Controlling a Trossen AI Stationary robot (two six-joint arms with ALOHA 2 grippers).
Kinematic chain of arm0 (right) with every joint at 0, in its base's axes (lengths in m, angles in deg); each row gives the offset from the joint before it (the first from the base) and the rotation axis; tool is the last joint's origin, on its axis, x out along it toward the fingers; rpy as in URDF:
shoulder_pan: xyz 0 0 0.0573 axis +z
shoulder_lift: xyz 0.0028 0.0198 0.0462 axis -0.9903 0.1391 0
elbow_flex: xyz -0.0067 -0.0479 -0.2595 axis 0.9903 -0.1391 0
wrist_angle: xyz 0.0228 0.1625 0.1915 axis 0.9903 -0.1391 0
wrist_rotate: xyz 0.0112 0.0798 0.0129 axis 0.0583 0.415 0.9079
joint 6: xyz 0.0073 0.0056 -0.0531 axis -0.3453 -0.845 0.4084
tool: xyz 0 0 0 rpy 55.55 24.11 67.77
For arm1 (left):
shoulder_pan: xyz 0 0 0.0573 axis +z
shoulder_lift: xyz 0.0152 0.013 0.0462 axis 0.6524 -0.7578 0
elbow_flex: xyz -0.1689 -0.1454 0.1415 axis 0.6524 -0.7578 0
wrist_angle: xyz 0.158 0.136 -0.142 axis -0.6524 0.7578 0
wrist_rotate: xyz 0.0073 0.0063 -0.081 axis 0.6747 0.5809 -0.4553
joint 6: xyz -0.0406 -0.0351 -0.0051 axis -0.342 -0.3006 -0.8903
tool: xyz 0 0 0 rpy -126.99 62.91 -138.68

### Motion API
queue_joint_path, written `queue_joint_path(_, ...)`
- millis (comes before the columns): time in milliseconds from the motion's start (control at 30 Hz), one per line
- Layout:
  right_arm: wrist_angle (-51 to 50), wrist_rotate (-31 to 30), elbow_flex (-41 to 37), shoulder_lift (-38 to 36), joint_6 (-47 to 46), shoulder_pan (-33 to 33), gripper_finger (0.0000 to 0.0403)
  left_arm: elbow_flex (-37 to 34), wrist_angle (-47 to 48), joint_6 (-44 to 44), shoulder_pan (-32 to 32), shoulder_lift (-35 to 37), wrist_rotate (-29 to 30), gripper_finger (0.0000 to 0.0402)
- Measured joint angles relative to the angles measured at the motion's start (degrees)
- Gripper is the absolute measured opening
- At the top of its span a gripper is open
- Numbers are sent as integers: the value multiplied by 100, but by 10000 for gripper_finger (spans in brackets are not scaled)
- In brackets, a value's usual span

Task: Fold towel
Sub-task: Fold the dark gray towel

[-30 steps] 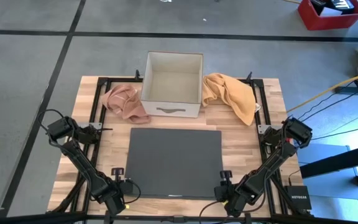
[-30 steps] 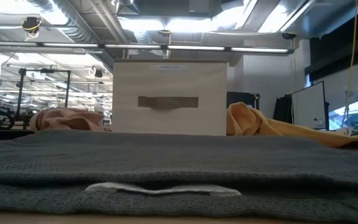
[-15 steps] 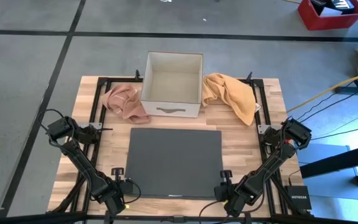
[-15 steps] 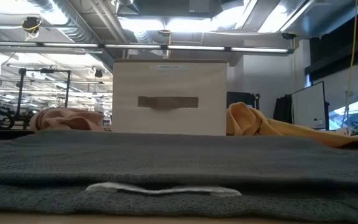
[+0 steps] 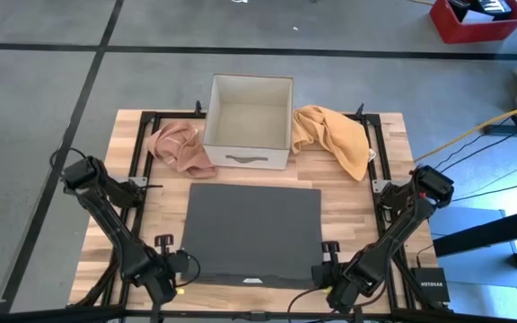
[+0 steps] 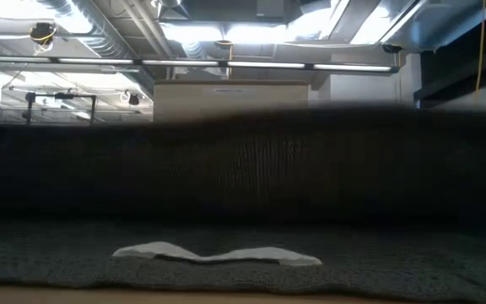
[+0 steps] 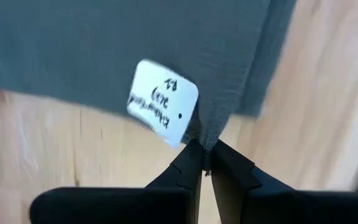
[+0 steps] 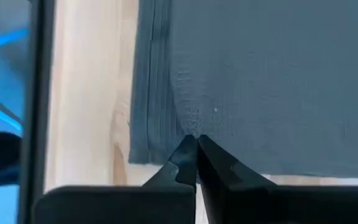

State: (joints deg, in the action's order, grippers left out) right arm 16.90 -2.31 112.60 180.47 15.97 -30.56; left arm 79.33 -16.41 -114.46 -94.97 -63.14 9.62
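Observation:
A dark grey towel (image 5: 252,229) lies spread on the wooden table in front of a box. My left gripper (image 5: 183,266) is shut at its near left corner, and my right gripper (image 5: 324,263) is shut at its near right corner. In the low view, raised cloth (image 6: 243,169) forms a dark band across the picture. Below that band, a strip of towel with a white label (image 6: 218,253) lies on the table. A second white tag (image 7: 163,102) with handwriting sits beside the left corner. My left gripper (image 7: 205,154) pinches the towel's near left corner (image 7: 213,127) between its two fingertips, right beside the white tag. The corner is raised off the wood; one layer or several, I cannot tell. My right gripper (image 8: 194,147) pinches the towel's near right corner (image 8: 193,121), next to the ribbed side hem. The cloth puckers at the fingertips.
A white open box (image 5: 249,121) stands at the far middle of the table. A pink cloth (image 5: 179,146) lies crumpled to its left and a yellow cloth (image 5: 335,135) to its right. Bare wood (image 5: 348,211) shows on both sides of the towel.
Both grippers have gone up a little with the towel's near corners. The near part of the cloth has lifted and now hides all but the top of the box in the low view. The strip with the white label has stayed on the table.

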Motion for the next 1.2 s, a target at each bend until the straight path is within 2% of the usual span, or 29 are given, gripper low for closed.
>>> queue_joint_path(300,-42,58,8,-417,-229,37,4,290,-21,-104,6,282,628,21)
queue_joint_path(467,-126,118,-1,-446,-393,251,3,152,-501,-98,-122,154,695,21)
queue_joint_path(600,-89,76,-99,-436,-591,371,2,-133,-875,-135,-175,14,515,21)
queue_joint_path(833,-5,49,-99,-486,-721,448,2,-145,-908,-173,-144,142,495,21)
queue_joint_path(967,415,167,-149,-474,-655,562,2,-135,-1736,-19,-210,133,857,21)
queue_joint_path(1033,655,320,-358,-386,-692,672,2,-273,-2041,78,-245,-70,682,21)
queue_joint_path(1200,1589,706,-870,-369,-1033,716,3,-472,-2113,-13,-227,-339,-9,21)
